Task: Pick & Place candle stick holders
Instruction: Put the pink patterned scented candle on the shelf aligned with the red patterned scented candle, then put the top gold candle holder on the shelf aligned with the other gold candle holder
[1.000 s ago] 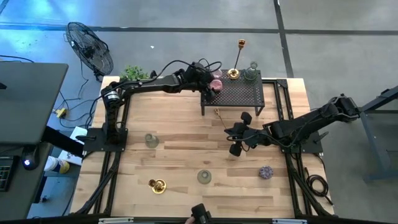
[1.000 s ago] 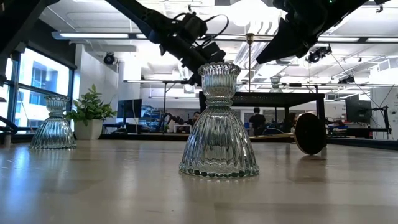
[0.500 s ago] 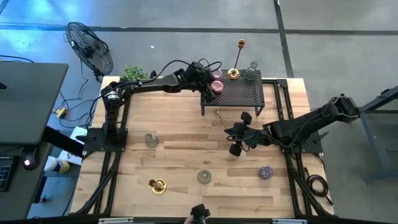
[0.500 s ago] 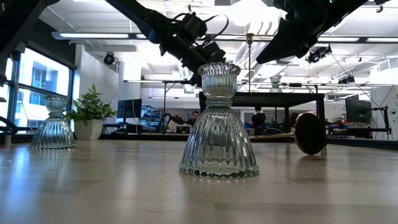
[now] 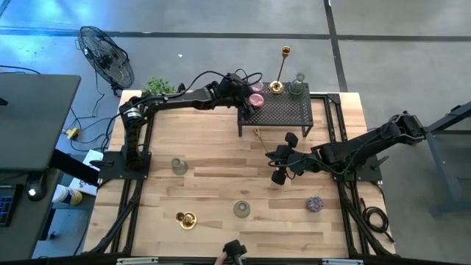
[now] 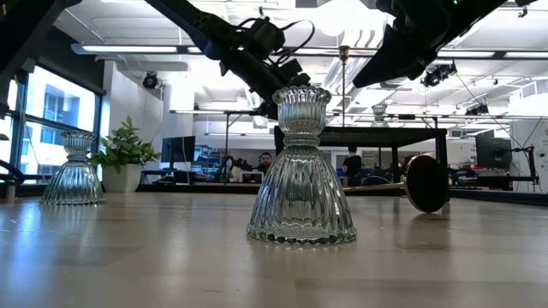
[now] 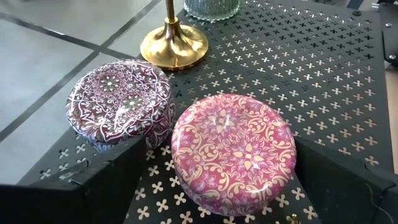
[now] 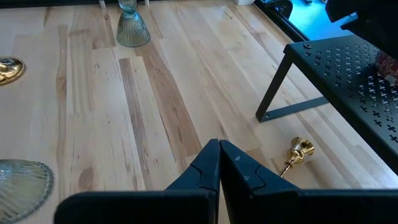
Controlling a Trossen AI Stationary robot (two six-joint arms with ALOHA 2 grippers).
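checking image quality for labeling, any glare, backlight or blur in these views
High view: blue glare washes the floor by the fan. Low view: bright ceiling lights and the window backlight the scene, so the arms read as silhouettes; the near glass holder is sharp with sparkle highlights. Left wrist view: the pink tin is crisp, the brass base shows a shiny highlight.
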